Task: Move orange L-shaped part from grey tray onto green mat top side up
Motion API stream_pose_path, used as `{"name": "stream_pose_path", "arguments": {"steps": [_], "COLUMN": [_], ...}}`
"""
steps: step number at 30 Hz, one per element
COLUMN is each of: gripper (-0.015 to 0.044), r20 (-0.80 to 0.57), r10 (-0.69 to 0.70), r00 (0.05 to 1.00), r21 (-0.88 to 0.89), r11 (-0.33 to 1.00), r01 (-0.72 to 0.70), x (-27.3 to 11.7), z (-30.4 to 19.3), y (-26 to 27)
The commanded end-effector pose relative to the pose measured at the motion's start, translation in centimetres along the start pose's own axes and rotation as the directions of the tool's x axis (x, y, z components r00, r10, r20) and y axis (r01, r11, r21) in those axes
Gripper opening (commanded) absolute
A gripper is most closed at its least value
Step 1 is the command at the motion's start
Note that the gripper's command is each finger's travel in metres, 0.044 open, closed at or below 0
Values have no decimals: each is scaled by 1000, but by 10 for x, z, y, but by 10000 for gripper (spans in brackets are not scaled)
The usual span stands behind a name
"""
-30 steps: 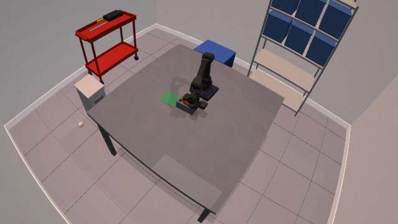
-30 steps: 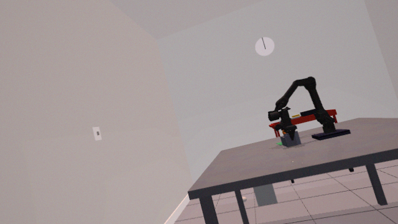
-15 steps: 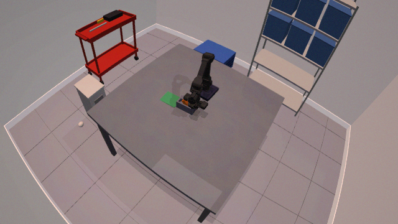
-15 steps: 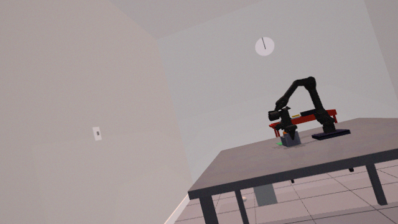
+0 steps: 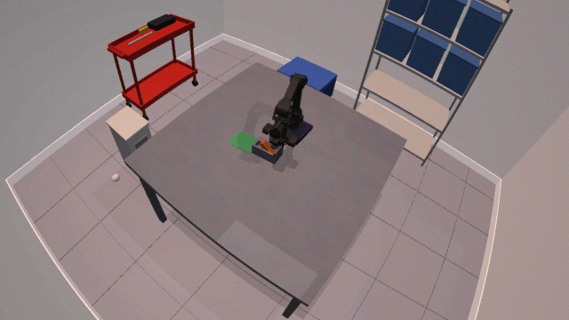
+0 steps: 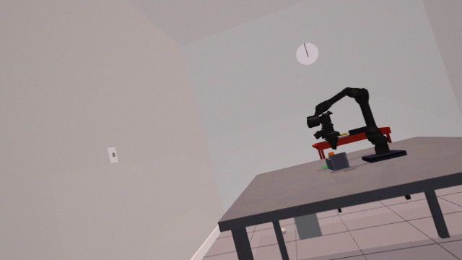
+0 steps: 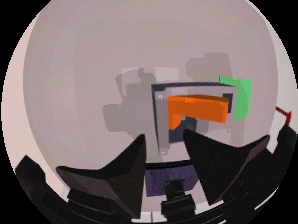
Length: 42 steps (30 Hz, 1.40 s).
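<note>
Top view: the grey tray [image 5: 268,155] sits near the centre of the frame on the dark table [image 5: 311,213], with the green mat [image 5: 243,141] touching or just beside it on its upper-left side. The orange part [image 5: 267,146] is in the tray, one end tipped up out of the pocket — it reads as a slanted orange wedge rather than a flat inlay. The arm's gripper [image 5: 275,139] hangs directly above and slightly right of the part. Exterior view: the gripper [image 6: 333,141] is clear of the tray [image 6: 338,161], apart from it with open air between; only a small orange tip of the part [image 6: 330,154] shows above the tray's left rim, and a sliver of the mat [image 6: 324,167] shows at lower left of the tray. Wrist view: the two dark fingers frame the lower half of the frame, set partly apart — roughly mid-spread — with nothing between them. The part [image 7: 196,108] lies above them in frame, centre-right, its long bar running horizontally toward the mat [image 7: 237,98] at right and its short leg dropping at the left end, all inside the tray [image 7: 160,123]. No contact between fingers and part is visible.
</note>
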State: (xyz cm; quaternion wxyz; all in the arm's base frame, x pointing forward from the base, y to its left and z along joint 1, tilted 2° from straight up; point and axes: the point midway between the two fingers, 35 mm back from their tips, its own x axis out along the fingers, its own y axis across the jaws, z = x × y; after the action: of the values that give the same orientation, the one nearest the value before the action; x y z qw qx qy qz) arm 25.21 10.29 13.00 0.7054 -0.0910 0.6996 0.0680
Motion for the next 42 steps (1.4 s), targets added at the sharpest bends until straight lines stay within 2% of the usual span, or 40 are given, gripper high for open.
{"name": "stream_pose_path", "arguments": {"steps": [1,28,30,32,34,37,42], "gripper": [180,180,233,280,280,280,280], "r20": [9,24,24,23,21,18,13], "r10": [-2,4,3,2,0,-3,-8], "r00": [1000,1000,1000,1000,1000,1000,1000], "r21": [0,3,60,190,371,657,961], "r11": [1000,1000,998,982,929,754,276], "r01": [2,-4,-5,-6,-8,-10,-10], "x": [-28,-25,-25,-25,-26,-27,-28], "z": [-4,-1,0,1,3,5,7], "y": [-5,-3,-6,-12,-21,-38,-67]}}
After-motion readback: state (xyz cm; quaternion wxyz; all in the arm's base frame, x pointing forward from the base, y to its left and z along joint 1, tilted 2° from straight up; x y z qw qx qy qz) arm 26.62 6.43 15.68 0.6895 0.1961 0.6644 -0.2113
